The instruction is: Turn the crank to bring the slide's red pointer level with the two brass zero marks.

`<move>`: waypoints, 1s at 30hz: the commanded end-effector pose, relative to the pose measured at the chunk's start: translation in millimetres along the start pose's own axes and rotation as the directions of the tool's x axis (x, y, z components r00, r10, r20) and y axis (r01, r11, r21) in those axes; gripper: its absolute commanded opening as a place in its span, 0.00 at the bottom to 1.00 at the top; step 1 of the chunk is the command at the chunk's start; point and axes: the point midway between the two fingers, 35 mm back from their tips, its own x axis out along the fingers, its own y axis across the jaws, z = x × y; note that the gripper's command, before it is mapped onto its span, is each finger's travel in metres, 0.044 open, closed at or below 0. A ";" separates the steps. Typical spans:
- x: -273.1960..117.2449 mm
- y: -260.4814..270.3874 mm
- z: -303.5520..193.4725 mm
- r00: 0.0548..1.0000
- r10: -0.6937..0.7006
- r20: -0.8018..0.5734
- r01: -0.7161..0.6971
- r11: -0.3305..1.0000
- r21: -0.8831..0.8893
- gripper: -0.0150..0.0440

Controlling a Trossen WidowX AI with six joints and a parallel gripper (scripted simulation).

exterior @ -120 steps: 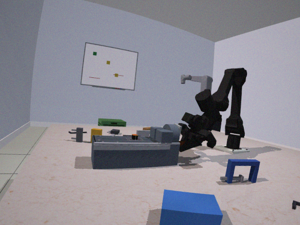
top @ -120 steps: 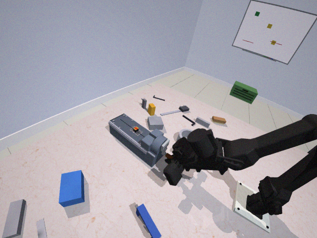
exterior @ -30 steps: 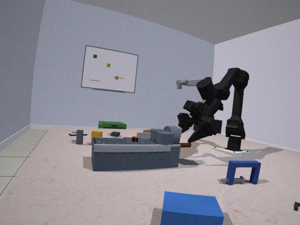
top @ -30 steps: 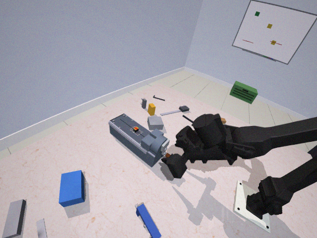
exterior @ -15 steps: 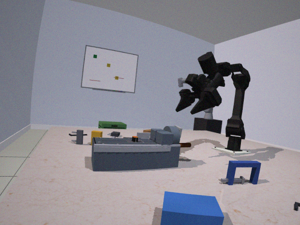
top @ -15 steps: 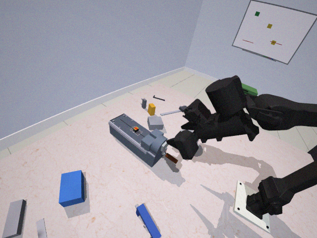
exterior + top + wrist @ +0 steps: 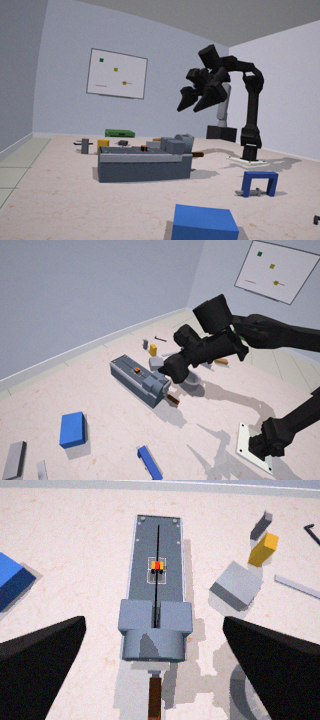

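Note:
The grey-blue machine [image 7: 131, 387] [image 7: 144, 170] [image 7: 142, 545] has a long slot in its top. In the wrist view its red pointer [image 7: 157, 565] sits between the two brass marks, left [image 7: 153, 566] and right [image 7: 161, 566]. They look level, but are too small to judge exactly. The crank's brown handle [image 7: 173, 399] [image 7: 197, 154] [image 7: 155, 697] sticks out from the machine's near end, low in the wrist view. My gripper [image 7: 186, 111] [image 7: 156, 622] is open and empty, raised above the handle and the crank end, touching neither.
A light grey block [image 7: 155, 363] [image 7: 237, 584], a yellow block [image 7: 153, 350] [image 7: 263, 549] and a grey bowl [image 7: 191, 382] stand on the machine's right in the wrist view. A blue box [image 7: 72, 429] [image 7: 204, 219] lies on its other side. A blue arch [image 7: 261, 175] stands nearer the exterior camera.

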 end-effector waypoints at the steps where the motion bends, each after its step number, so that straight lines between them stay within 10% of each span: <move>1: 7.0 -1.1 13.9 1.000 0.021 -0.004 -0.021 1.000 -0.008 1.00; 30: 100.3 -14.9 24.8 0.992 0.118 -0.046 -0.120 0.992 -0.038 1.00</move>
